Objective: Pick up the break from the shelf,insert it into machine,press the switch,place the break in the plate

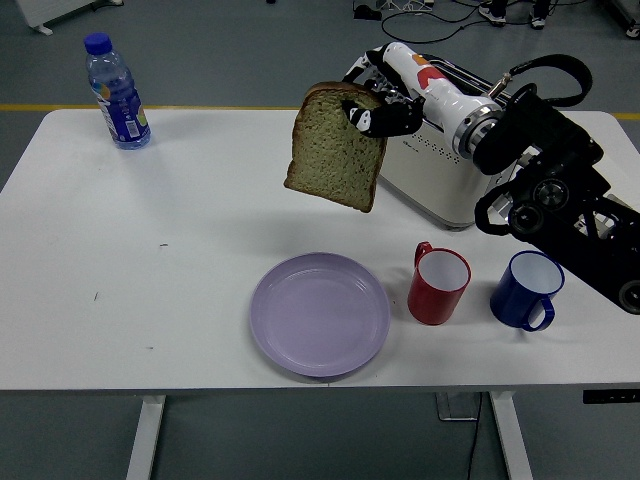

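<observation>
Head view, right hand (pixel 385 100) gripping bread (pixel 335 147), toaster (pixel 440 180) seemingly part-hidden

plate (pixel 320 315): open above | red mug (pixel 438 285) just right | toaster (pixel 440 170) behind | left tabletop (pixel 150 230) bare

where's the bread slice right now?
In the head view the bread slice hangs in the air, pinched by the right hand, just left of the toaster and above and behind the purple plate.

Bright even overhead light, soft faint shadows under the plate (pixel 320 314) and mugs (pixel 438 285), sharp focus, no glare
</observation>
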